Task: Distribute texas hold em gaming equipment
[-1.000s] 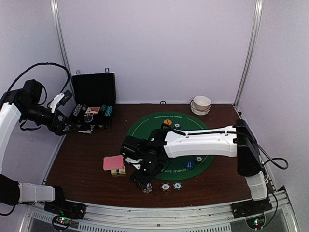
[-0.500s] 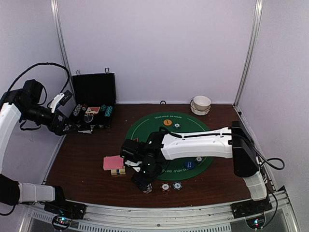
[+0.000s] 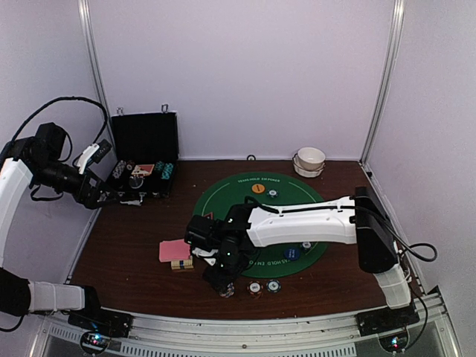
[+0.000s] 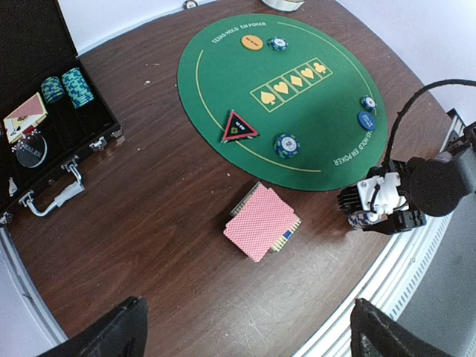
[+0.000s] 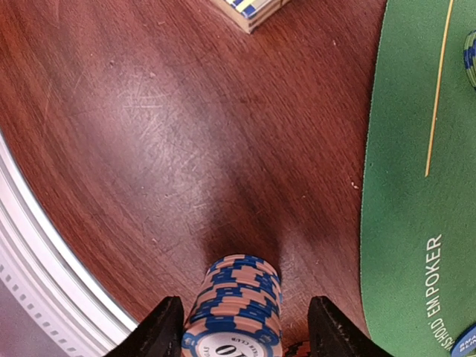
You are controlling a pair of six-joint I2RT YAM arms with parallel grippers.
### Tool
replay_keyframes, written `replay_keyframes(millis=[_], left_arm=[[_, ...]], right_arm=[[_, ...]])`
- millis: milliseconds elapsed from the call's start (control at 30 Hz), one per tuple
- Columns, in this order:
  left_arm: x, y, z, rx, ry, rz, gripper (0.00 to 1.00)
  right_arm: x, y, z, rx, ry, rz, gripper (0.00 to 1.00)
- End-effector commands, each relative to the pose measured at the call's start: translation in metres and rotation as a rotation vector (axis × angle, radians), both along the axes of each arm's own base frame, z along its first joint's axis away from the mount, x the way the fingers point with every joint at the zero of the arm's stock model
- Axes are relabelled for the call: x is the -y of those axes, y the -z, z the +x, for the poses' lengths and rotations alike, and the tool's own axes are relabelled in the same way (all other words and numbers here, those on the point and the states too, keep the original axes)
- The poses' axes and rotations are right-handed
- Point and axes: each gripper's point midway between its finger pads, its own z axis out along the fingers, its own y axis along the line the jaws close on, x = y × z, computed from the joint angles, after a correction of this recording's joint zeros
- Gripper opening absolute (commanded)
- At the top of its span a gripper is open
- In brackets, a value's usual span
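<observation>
- Right wrist view: right gripper (image 5: 245, 320) is set to grasp, fingers straddling the chip stack (image 5: 236, 294) on bare wood beside the green mat (image 5: 416, 149), seemingly not pinching yet.
- Left gripper (image 4: 247, 331) hangs spread wide, empty.
- Next: squeeze squarely, then lift.

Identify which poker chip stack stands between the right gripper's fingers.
The pink-and-blue chip stack, leftmost of three by the table's near edge; the other two stand clear.

Chip stack (image 5: 236, 309) nearly filling gap between right fingers (image 5: 167, 331), open tabletop (image 5: 119, 149) ahead, card box (image 5: 251, 10) beyond
</observation>
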Motion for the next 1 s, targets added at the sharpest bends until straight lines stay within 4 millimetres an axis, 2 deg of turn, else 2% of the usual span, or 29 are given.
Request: replay_keyframes(millis=[0, 333, 967], left_arm=[[0.0, -0.01, 0.001, 0.038, 0.006, -0.002, 0.98], [0.0, -0.009, 0.0, 0.037, 0.007, 0.0, 0.98], [0.0, -0.01, -0.001, 0.037, 0.01, -0.004, 0.97]], right_arm=[[0.001, 0.012, -0.004, -0.011, -0.006, -0.02, 0.58], [0.001, 0.004, -0.004, -0.007, -0.004, -0.006, 0.44], [-0.003, -0.05, 0.0, 0.037, -0.019, 0.065, 0.41]])
